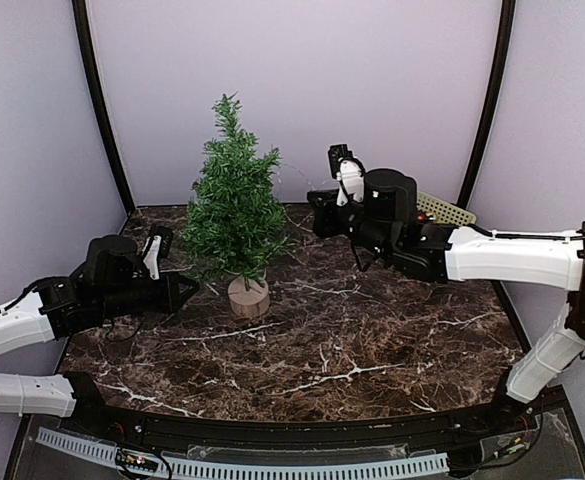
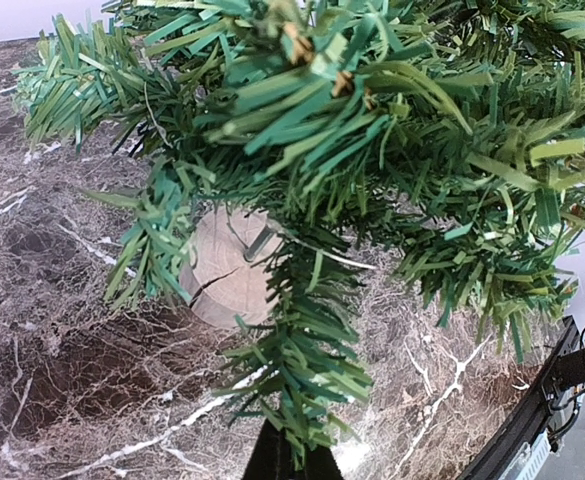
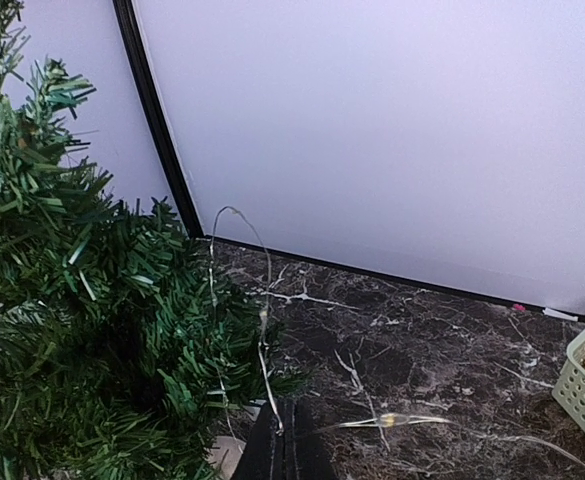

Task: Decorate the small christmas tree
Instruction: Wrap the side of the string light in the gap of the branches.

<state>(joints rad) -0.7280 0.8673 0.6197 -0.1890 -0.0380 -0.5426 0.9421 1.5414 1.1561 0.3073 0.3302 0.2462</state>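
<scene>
The small christmas tree (image 1: 232,215) stands upright at the table's left-centre on a round pale wooden stump (image 1: 248,298). My left gripper (image 1: 190,290) reaches in low from the left. In the left wrist view it (image 2: 292,462) is shut just beneath the tip of a drooping lower branch (image 2: 307,350), with the stump (image 2: 222,265) behind. My right gripper (image 1: 317,213) hovers just right of the tree at mid height. In the right wrist view it (image 3: 287,445) is shut on a thin silver light wire (image 3: 264,330), which loops up and over the tree's (image 3: 62,330) right-side branches.
A second strand of the wire with a small bulb (image 3: 392,420) trails right across the dark marble table (image 1: 372,340). A pale perforated basket (image 1: 444,208) sits at the back right, behind the right arm. Purple walls close in the back and sides.
</scene>
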